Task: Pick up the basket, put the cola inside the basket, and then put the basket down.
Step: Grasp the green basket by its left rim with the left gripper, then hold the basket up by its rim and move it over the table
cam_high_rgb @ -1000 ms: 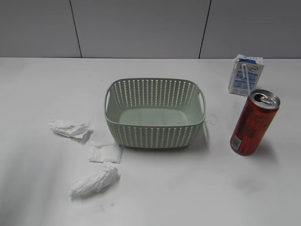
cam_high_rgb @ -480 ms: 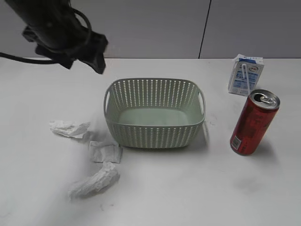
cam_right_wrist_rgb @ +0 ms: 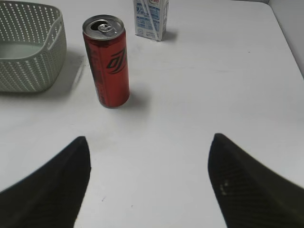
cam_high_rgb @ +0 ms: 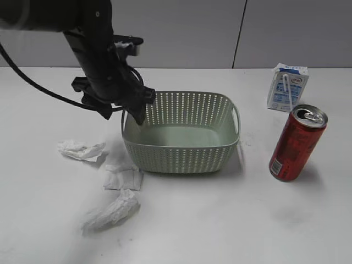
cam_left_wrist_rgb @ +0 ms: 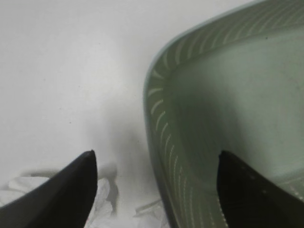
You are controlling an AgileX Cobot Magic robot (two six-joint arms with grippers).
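The pale green slotted basket (cam_high_rgb: 181,135) stands empty in the middle of the white table. My left gripper (cam_high_rgb: 124,114) is open and hangs over the basket's left rim (cam_left_wrist_rgb: 154,142), one finger outside the wall and one above the inside. The red cola can (cam_high_rgb: 297,143) stands upright to the right of the basket. It also shows in the right wrist view (cam_right_wrist_rgb: 106,61), beside the basket's right end (cam_right_wrist_rgb: 33,47). My right gripper (cam_right_wrist_rgb: 149,161) is open and empty above bare table, well short of the can, and is out of the exterior view.
A blue-and-white drink carton (cam_high_rgb: 287,87) stands behind the can, and shows in the right wrist view (cam_right_wrist_rgb: 150,18). Crumpled white paper pieces (cam_high_rgb: 82,149) (cam_high_rgb: 123,177) (cam_high_rgb: 111,212) lie left of and in front of the basket's left end. The table's right edge (cam_right_wrist_rgb: 287,38) is near.
My left arm came into view from the upper left and dropped to the basket's left rim. The basket, can and carton have not moved.
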